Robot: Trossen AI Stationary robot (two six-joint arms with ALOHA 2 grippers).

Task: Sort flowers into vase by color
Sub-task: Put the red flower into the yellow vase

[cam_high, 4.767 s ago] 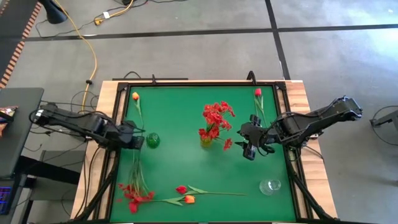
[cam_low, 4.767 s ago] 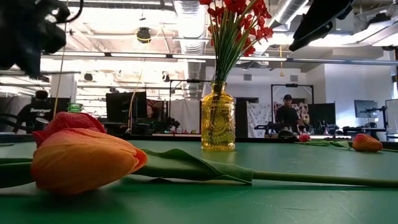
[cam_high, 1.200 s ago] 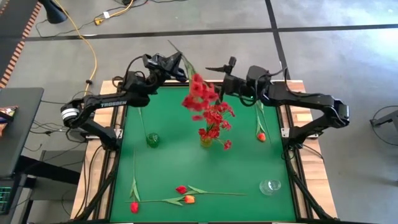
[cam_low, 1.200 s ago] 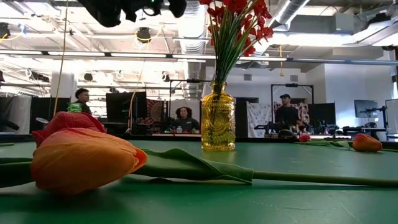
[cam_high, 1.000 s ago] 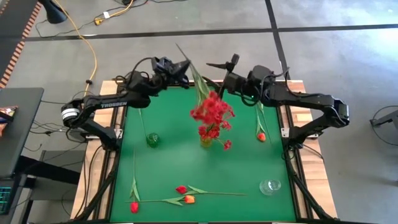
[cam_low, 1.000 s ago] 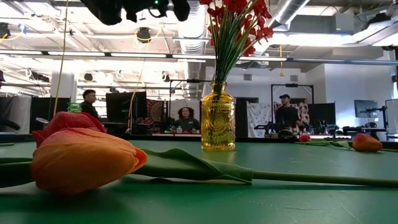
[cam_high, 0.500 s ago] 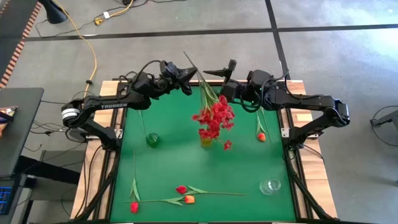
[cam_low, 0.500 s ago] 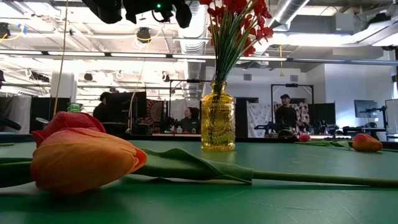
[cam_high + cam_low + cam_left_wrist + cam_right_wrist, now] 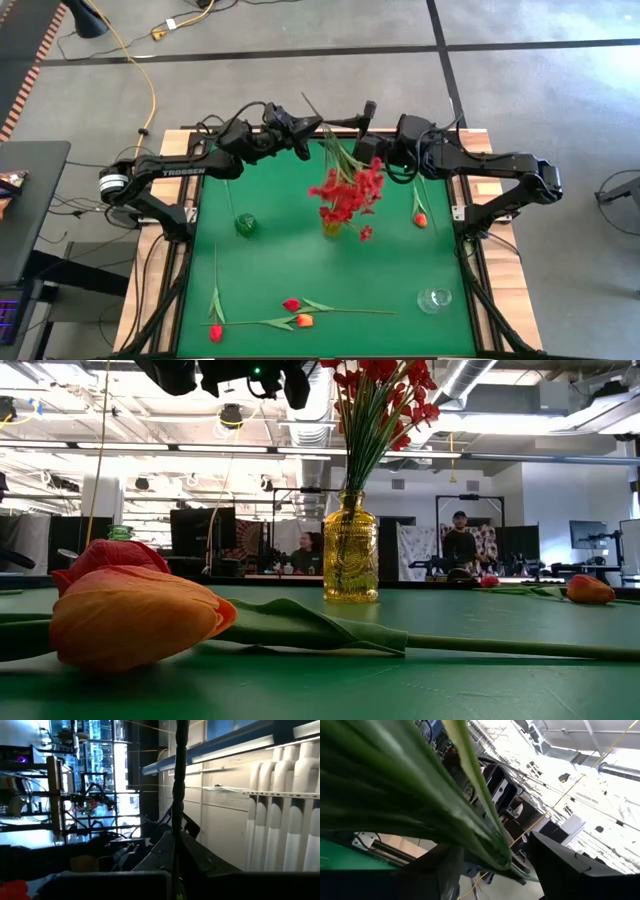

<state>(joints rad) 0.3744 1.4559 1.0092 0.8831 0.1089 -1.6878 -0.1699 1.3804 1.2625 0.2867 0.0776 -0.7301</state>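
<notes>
My left gripper (image 9: 303, 138) is shut on a bunch of small red blossoms (image 9: 347, 190) with long green stems, held high over the table's far middle. The blossom end hangs over the yellow vase (image 9: 331, 229), which holds more red blossoms (image 9: 380, 385). My right gripper (image 9: 355, 135) stands open just right of the left one. The green stems (image 9: 420, 795) run between its two fingers; I cannot tell whether they touch. A green vase (image 9: 245, 224) stands at the left and a clear vase (image 9: 435, 299) at the near right. My left gripper pinches the bunch's stems (image 9: 314, 130) between its two fingers, well away from the blossoms; the stem ends (image 9: 306, 102) stick out past the fingers. The fingers come from the table's left and lie across the stems. The bunch slants, lifted clear of the table.
Loose flowers lie on the green table: an orange tulip (image 9: 305, 320) and a red bud (image 9: 291, 304) near the front edge, a red one (image 9: 215, 332) at the near left, and one (image 9: 420, 218) at the right. People stand in the room beyond.
My left gripper has carried the bunch toward the right gripper and the table's far side, rising a lot. The stems have swung over, and the blossom end has settled over the yellow vase. My right gripper has edged left toward the stems.
</notes>
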